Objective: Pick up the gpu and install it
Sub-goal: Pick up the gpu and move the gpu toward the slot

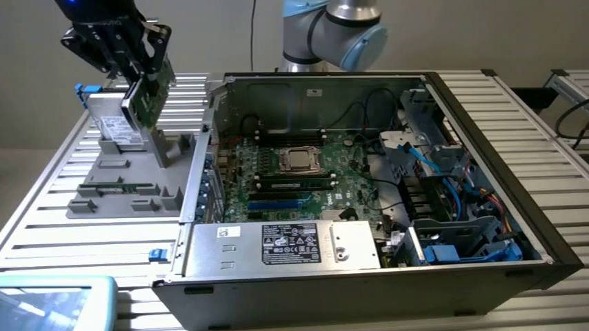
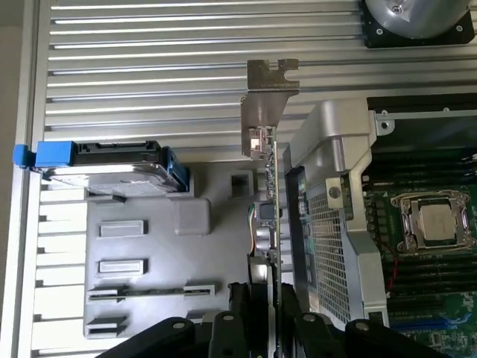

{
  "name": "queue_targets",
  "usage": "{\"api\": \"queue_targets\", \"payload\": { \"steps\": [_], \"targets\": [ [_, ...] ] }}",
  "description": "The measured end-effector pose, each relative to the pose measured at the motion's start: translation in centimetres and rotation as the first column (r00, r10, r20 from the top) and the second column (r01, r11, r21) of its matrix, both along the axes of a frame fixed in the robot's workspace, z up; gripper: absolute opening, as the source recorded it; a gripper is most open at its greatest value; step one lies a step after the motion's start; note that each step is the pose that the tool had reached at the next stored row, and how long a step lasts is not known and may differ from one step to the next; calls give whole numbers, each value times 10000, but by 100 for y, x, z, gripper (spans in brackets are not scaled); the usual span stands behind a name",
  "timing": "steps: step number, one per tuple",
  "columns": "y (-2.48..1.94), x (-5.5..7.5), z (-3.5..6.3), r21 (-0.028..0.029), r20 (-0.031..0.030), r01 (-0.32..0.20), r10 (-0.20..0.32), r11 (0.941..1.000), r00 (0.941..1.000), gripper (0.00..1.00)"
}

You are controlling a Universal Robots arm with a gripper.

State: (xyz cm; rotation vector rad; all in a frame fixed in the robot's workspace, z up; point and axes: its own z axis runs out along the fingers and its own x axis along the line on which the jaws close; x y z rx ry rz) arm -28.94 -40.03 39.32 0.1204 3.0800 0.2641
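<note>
The fingers (image 2: 250, 313) sit closest to the wrist camera, pressed onto the gpu (image 2: 265, 112) from both faces, pinching the end opposite its silver bracket. The card runs edge-on away from them. In the exterior view the gripper (image 1: 138, 65) hangs high at the exterior view's left, above the grey holder (image 1: 120, 189) on the table (image 1: 41, 214). The gpu (image 1: 152, 96) dangles below it, tilted a little off vertical and just in front of the drive (image 1: 112, 125). Its lower end looks clear of the holder, though how far clear I cannot tell. So the pick-up step seems done and the install not yet begun: the card is well apart from the motherboard (image 1: 276, 176) inside the open case (image 1: 515, 165). By my judgement seating it calls for a carry across the case wall. The card then needs squaring up so its connector edge meets a slot and its bracket faces the case's rear wall — a tilt like the present one would likely bind. The arm (image 1: 332, 31) stands behind the case, its wrist reaching out to the exterior view's left, with the gripper pointing down and slightly canted.
</note>
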Motion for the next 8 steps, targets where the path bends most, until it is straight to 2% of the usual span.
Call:
{"api": "queue_targets", "payload": {
  "steps": [5,8],
  "targets": [
    [-44,91,226,1,-78,0,0,10000,10000,29],
    [-64,150,339,1,-164,0,0,10000,9999,29]
  ]
}}
